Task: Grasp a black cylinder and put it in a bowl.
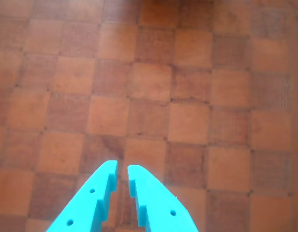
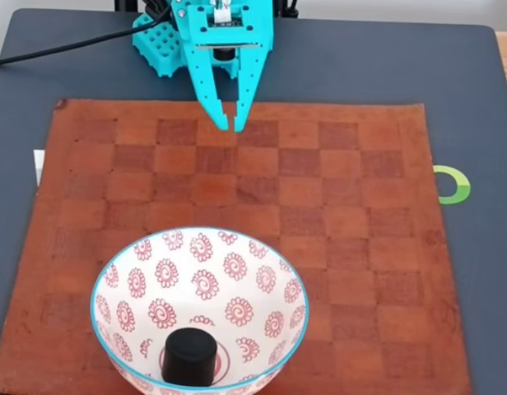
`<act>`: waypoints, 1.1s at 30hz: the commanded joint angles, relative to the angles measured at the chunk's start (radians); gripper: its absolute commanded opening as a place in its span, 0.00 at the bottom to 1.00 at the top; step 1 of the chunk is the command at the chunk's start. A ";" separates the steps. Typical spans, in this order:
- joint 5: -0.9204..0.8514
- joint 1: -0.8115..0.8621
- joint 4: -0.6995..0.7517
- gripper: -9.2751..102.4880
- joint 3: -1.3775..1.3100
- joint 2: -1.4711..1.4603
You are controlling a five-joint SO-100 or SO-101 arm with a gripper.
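The gripper (image 2: 231, 126) hangs over the far edge of the brown checkered mat (image 2: 360, 214) in the fixed view, its two turquoise fingers (image 2: 206, 90) pointing toward the near side of the table. The tips are drawn almost together, with only a thin slit between them, and they pinch nothing. In the wrist view the same gripper (image 1: 122, 168) comes up from the bottom edge, its tips nearly meeting over bare checkered squares of the mat (image 1: 187, 87).

Well apart from the gripper, straight out ahead of its fingertips at the near end of the mat in the fixed view, stands the bowl (image 2: 155, 271), white with red spiral flowers and a light blue rim. The black cylinder (image 2: 188, 356) sits upright inside it, on the bottom over the red rings, toward the side of the bowl farthest from the gripper.

Behind the gripper, a black cable (image 2: 64, 48) runs off to the left across the dark table (image 2: 484, 271). Off to the right of the mat a green and white ring mark (image 2: 456, 184) lies on the table.
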 commanded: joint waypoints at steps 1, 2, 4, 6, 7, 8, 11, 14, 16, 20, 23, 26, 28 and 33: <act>0.003 -0.005 -0.002 0.08 0.025 0.054; 0.003 -0.006 -0.002 0.08 0.038 0.055; 0.000 -0.008 0.000 0.08 0.060 0.061; 0.002 -0.021 0.000 0.08 0.072 0.061; 0.002 -0.025 0.000 0.08 0.080 0.061; 0.002 -0.026 0.000 0.08 0.081 0.061; -0.005 -0.023 0.014 0.08 0.081 0.061; -0.015 -0.015 0.043 0.08 0.081 0.061; -0.015 -0.018 0.043 0.08 0.081 0.061; -0.014 -0.015 0.043 0.08 0.081 0.061; -0.014 -0.011 0.043 0.08 0.081 0.061; -0.014 -0.011 0.043 0.08 0.081 0.061; -0.014 -0.011 0.043 0.08 0.081 0.061; -0.014 -0.009 0.043 0.08 0.081 0.061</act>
